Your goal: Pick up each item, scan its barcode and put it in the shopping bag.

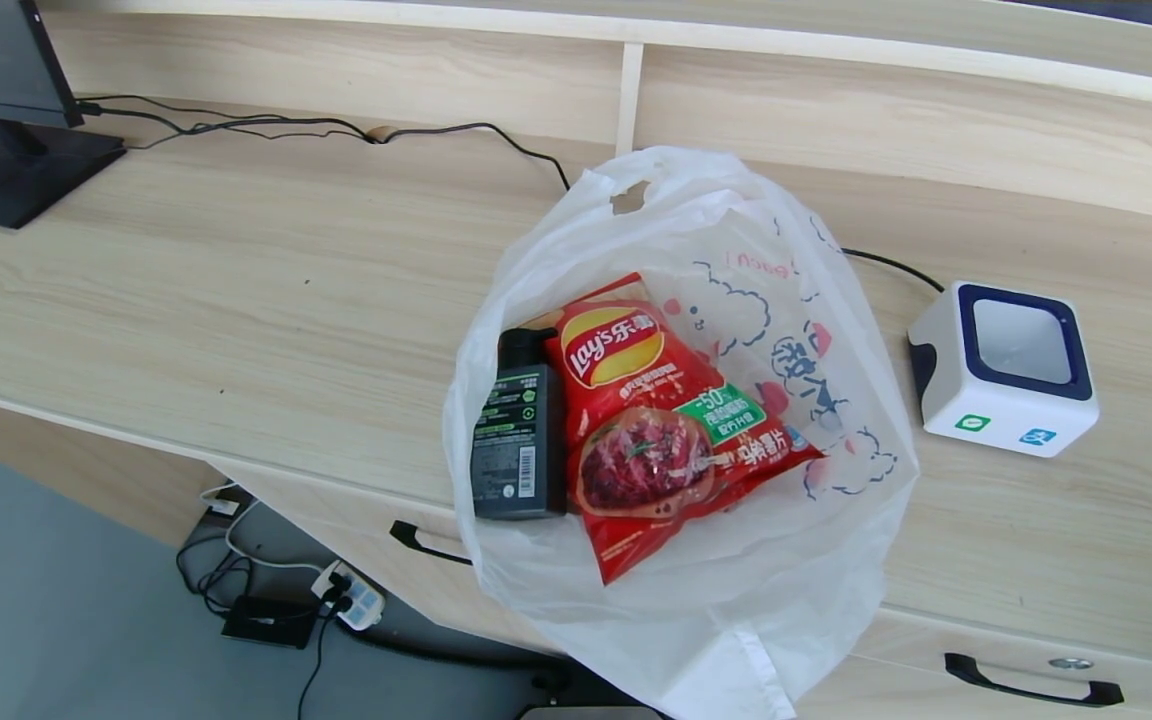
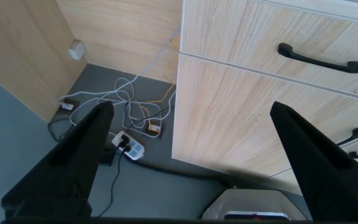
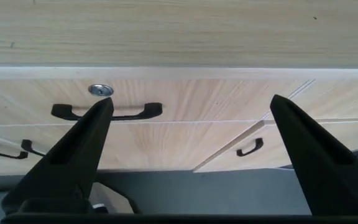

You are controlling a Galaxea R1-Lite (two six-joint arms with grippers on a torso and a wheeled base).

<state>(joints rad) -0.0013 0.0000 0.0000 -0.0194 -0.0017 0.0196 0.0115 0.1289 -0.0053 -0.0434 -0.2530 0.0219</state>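
Pale wood tabletop (image 1: pixel 236 300) stretches across the head view, with the white barcode scanner (image 1: pixel 1004 370) at the right of the frame. The shopping bag (image 1: pixel 736 250) stands open at centre frame, just left of the scanner and apart from it. Inside it lie a red bag of chips (image 1: pixel 656 420) and a dark bottle (image 1: pixel 518 440), side by side and touching. Both items I can see are bagged, so I judge the task finished or very nearly so. My left tool (image 2: pixel 191 107) hangs spread wide and empty before the drawer fronts (image 2: pixel 260 106), with floor cables beyond. My right tool (image 3: pixel 191 99) is likewise spread and holding nothing, facing a drawer handle (image 3: pixel 107 112) under the tabletop's edge.
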